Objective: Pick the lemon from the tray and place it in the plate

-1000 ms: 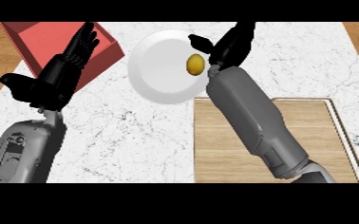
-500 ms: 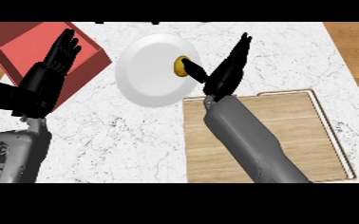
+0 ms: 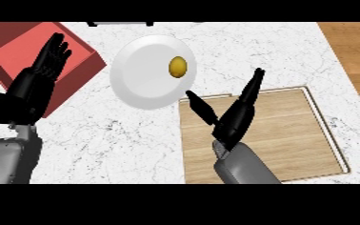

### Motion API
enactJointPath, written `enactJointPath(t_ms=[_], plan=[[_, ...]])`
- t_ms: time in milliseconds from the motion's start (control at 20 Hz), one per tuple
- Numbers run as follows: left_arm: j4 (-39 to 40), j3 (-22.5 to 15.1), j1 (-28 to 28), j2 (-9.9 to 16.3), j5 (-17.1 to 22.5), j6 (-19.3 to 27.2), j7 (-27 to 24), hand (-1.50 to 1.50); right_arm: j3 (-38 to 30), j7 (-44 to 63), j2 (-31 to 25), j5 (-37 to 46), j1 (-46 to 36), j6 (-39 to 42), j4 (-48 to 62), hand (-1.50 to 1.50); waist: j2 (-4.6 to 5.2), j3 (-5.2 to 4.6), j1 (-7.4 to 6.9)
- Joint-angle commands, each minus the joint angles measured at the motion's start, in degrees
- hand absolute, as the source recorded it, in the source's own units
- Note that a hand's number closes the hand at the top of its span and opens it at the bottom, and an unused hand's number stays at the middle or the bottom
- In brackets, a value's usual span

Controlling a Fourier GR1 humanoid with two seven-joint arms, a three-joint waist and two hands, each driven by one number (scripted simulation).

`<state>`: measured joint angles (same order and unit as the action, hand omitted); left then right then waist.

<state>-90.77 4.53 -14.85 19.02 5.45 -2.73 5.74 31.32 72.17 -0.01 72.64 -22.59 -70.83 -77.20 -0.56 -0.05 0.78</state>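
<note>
Right hand (image 3: 232,117) has drawn back — lemon (image 3: 178,66) left on plate (image 3: 141,76)

A white marble-patterned desk (image 3: 119,138) with grey veins carries three things. A red square tray (image 3: 77,64) lies at its far left. A round white plate (image 3: 141,78) sits just beside the tray's right corner. A light wooden rectangular board (image 3: 288,133) lies at the near right, its far-left corner close to the plate's rim.
</note>
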Motion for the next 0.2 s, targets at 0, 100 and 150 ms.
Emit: enactJointPath(t_ms=[0, 100, 150], plan=[[-2.76, -0.95, 1.0, -1.31, -0.83, 0.38, 0.8, 0.0, 2.74, 3.48, 0.01, 7.94, 10.75, 3.88, -9.76, -1.5, 0.22, 0.03, -0.23], [-3.68, -1.37, 0.85, -1.49, -1.41, 0.55, 2.22, 0.0, 2.21, 3.15, 0.01, 12.01, 15.32, 3.96, -12.28, -1.5, 0.29, 0.04, -0.3], [-4.21, 0.92, 3.08, -0.03, 0.61, -0.92, 1.39, 0.0, 2.43, 2.09, 0.01, 12.59, 17.74, 9.49, -17.52, -1.5, 0.17, 0.02, -0.15]])
